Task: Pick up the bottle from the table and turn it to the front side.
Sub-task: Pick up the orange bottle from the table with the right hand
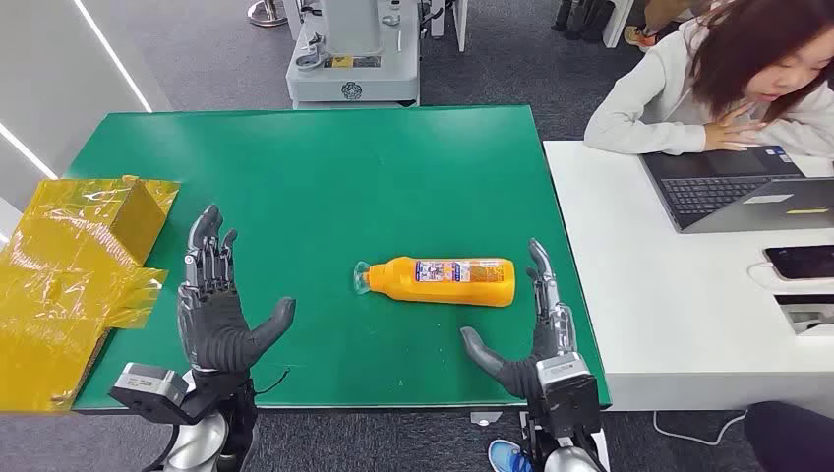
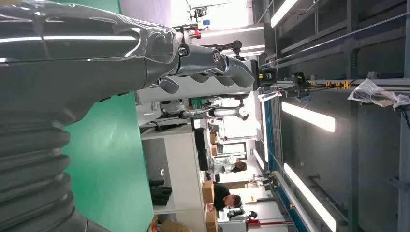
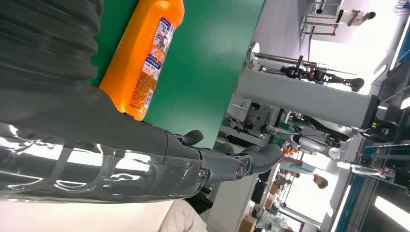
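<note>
An orange bottle [image 1: 447, 281] with a printed label lies on its side on the green table [image 1: 325, 167], its clear cap pointing to my left. My right hand [image 1: 531, 329] stands open just right of the bottle's base, fingers straight up, thumb out, not touching it. In the right wrist view the bottle [image 3: 142, 58] lies beside the hand [image 3: 145, 159]. My left hand [image 1: 218, 310] is open near the table's front left, well away from the bottle; the left wrist view shows it [image 2: 145, 63] above the green top.
Crumpled yellow film and a yellow box [image 1: 74, 265] cover the table's left end. A white desk [image 1: 669, 315] adjoins on the right with a laptop [image 1: 743, 192], a phone [image 1: 802, 262] and a seated person [image 1: 728, 84]. A grey machine base [image 1: 354, 59] stands behind the table.
</note>
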Motion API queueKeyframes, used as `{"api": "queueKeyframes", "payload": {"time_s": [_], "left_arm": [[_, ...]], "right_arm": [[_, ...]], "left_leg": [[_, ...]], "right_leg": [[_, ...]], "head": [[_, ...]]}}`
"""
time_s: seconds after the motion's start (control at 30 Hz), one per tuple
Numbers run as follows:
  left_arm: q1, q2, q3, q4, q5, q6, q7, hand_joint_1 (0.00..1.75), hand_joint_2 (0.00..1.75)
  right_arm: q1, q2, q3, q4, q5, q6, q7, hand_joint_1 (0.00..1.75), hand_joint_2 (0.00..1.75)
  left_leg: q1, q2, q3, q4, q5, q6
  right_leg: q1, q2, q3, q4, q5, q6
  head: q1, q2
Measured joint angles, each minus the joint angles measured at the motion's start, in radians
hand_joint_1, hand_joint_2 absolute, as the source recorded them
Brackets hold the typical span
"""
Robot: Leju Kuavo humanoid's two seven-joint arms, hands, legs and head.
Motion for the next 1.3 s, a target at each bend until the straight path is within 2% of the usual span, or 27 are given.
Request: {"api": "queueKeyframes", "payload": {"time_s": [0.8,1.03,1.3], "left_arm": [[-0.003,-0.017,0.001,0.001,-0.021,-0.011,0.011,0.00,1.75],[-0.003,-0.026,0.001,0.007,-0.037,-0.029,0.011,0.00,1.75],[-0.008,-0.029,-0.009,0.018,-0.047,-0.066,0.020,0.00,1.75]], "right_arm": [[-0.014,-0.002,-0.011,0.008,0.035,-0.002,0.019,0.00,1.75],[-0.073,-0.007,-0.026,0.056,0.156,0.044,0.127,0.00,1.75],[-0.234,-0.052,-0.057,0.213,0.295,0.161,0.228,0.00,1.75]], "left_leg": [[0.000,0.000,0.000,0.000,0.000,0.000],[0.000,0.000,0.000,0.000,0.000,0.000],[0.000,0.001,0.000,0.001,0.001,0.001]], "right_leg": [[0.000,0.000,0.000,0.000,0.000,0.000],[0.000,0.001,0.000,0.000,0.000,0.000],[0.000,0.001,0.000,0.000,0.002,0.000]], "head": [[0.000,0.000],[0.000,0.000],[0.000,0.000]]}}
